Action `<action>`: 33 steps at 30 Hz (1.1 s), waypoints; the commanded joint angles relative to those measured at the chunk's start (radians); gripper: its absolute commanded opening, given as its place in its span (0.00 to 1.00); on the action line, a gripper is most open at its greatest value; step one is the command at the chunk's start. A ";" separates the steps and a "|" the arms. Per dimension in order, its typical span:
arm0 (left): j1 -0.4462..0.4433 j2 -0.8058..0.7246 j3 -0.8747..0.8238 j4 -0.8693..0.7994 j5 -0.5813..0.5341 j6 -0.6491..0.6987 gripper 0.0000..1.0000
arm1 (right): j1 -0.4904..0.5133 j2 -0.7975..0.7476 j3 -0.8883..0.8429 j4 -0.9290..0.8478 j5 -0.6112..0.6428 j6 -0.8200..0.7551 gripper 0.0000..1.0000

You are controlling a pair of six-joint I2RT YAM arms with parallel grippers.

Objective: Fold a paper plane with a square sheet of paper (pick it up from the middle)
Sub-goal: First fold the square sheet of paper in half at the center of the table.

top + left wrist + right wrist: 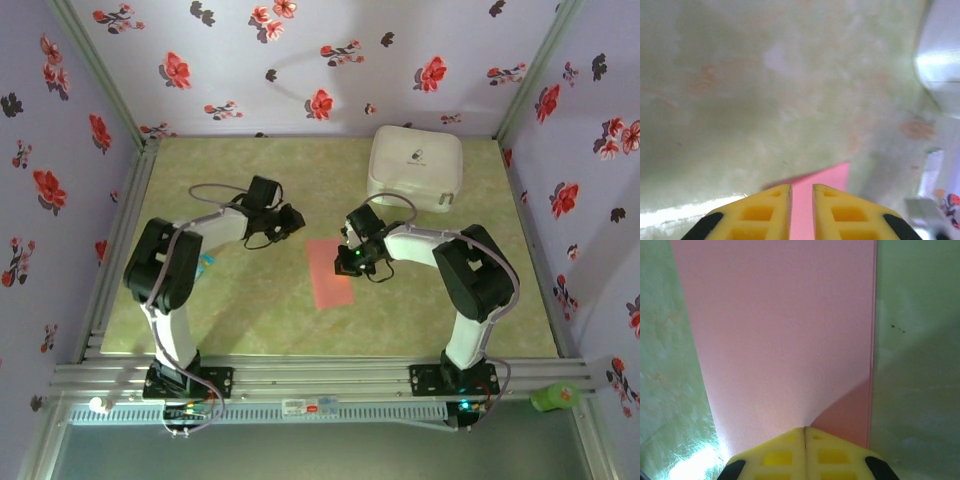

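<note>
Your right gripper (805, 430) rests with jaws together on the sheet of paper (330, 275) mid-table (250, 310), likely pinning it flat. Your left gripper (801, 189), jaws slightly apart and empty, hovers at its 11 o'clock corner.

Tabletop (250, 310) lies open at left; white case (415, 167) blocks the far right.

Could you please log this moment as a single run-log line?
thin salmon-red paper sheet: flat narrow rectangle, no pointed nose | right gripper: shut, tips on sheet | left gripper: slightly open, off sheet
</note>
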 commanded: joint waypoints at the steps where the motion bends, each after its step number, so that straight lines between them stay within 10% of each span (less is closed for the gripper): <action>1: -0.037 -0.089 -0.041 -0.006 -0.004 0.017 0.19 | -0.011 0.031 -0.045 -0.127 0.118 -0.008 0.00; 20: -0.300 -0.129 -0.430 0.374 0.116 -0.214 0.13 | -0.011 0.014 -0.055 -0.128 0.133 0.002 0.00; 33: -0.379 -0.194 -0.489 0.139 0.082 -0.114 0.12 | -0.011 0.016 -0.056 -0.128 0.136 0.005 0.00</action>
